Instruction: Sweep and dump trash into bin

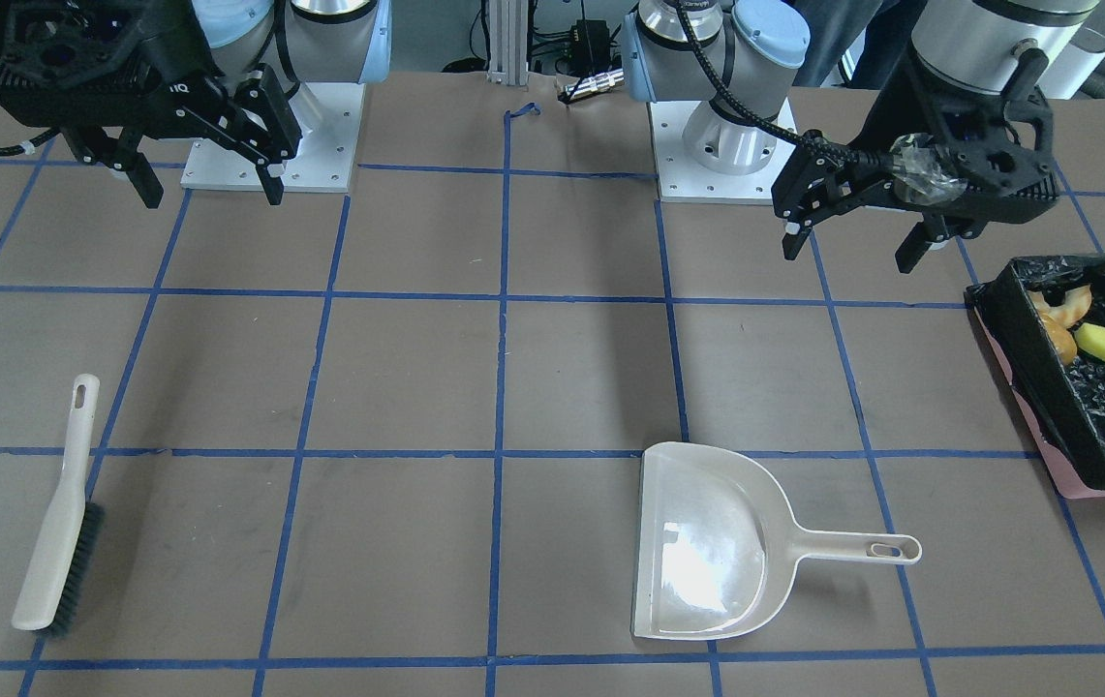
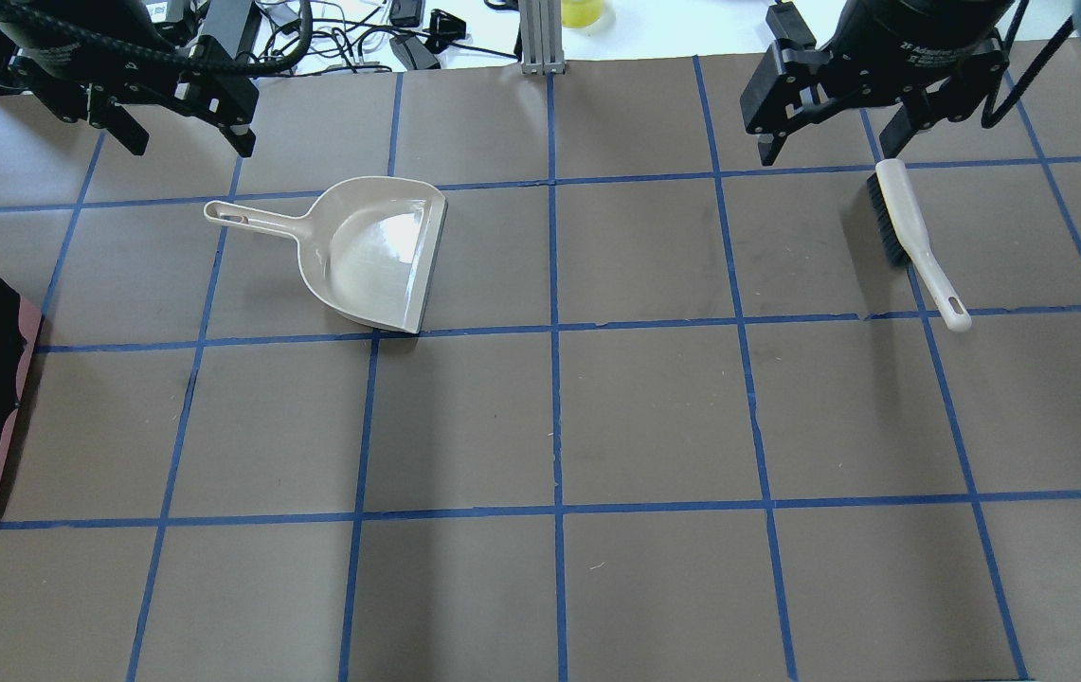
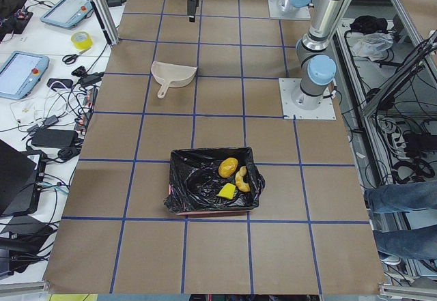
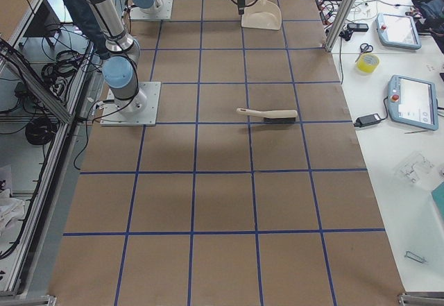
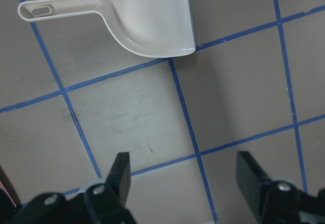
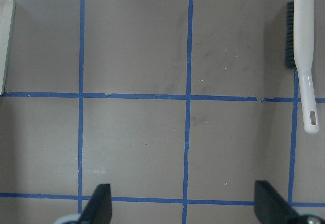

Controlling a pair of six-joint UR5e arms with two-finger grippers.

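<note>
At the far left of the table (image 2: 654, 417) stood the bin (image 1: 1022, 373), and all the trash lay inside on its black liner: the golden-brown lump (image 3: 228, 166), the cream peel piece (image 3: 242, 179) just beside it, and the yellow sponge (image 3: 227, 191). The left gripper (image 2: 191, 147) hung above the table with its jaws spread wide and nothing between them. Near it the beige dustpan (image 2: 374, 251) lay flat and empty, handle pointing toward the bin. Across the table, the right gripper (image 2: 829, 153) hovered likewise released, holding nothing. Just beyond it the brush (image 2: 909, 232) lay on the table, well apart from the dustpan.
</note>
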